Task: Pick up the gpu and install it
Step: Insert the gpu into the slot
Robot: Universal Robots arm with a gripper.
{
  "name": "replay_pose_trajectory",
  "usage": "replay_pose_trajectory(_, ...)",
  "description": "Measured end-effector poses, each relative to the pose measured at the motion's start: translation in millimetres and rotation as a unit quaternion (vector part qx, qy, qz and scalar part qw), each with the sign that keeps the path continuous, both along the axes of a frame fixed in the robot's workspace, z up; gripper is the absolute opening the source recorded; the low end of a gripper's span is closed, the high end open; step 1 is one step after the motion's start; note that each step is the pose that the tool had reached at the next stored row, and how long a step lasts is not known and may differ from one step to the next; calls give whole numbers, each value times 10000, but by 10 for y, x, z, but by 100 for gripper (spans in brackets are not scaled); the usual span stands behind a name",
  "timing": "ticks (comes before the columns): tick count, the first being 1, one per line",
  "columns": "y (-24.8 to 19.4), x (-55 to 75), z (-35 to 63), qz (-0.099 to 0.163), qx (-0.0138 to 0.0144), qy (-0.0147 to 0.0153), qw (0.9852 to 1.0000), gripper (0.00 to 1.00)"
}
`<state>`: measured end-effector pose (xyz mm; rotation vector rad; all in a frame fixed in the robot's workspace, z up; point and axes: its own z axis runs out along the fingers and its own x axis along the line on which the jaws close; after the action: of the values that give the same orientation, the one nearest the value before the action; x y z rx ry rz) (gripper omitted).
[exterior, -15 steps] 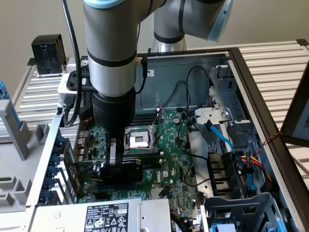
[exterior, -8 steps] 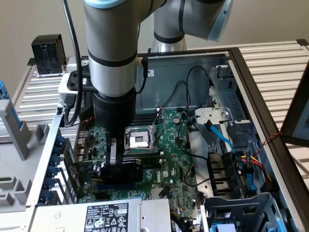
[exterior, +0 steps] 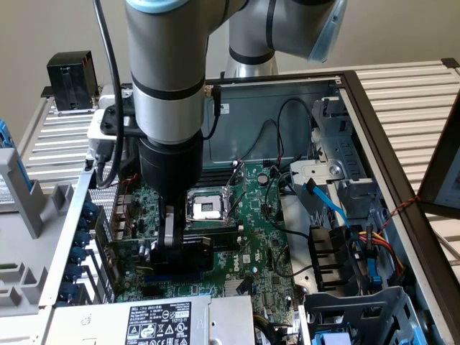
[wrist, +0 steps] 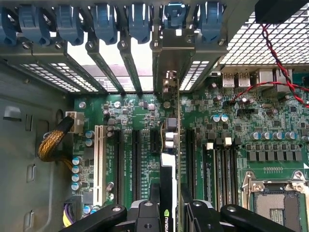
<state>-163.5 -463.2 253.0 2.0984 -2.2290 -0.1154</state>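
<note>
Wrist view, entry one: fingers [wrist: 154,193], clenched on both faces of the gpu [wrist: 166,212], which stands on edge between them.

Gpu: thin green card with a dark cooler on one side. Its silvery bracket [wrist: 169,58] reaches the case's rear slot openings, next to the blue clips [wrist: 104,21]. Whether it is seated in a slot cannot be told.

Motherboard [wrist: 120,111]: lies under the card, with a white slot [wrist: 100,164] beside dark ones.

Exterior view: card and fingers at lower centre-left of the frame, with the CPU socket [exterior: 205,208] just above them.

Arm [exterior: 169,86]: upright, upper centre-left.

Case [exterior: 72,208]: open, on the slatted worktop [exterior: 410,86].
</note>
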Motion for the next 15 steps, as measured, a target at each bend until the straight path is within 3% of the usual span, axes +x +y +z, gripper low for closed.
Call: replay_pose_trajectory(15,-2,19,-1,0,1,-1,10000,26)
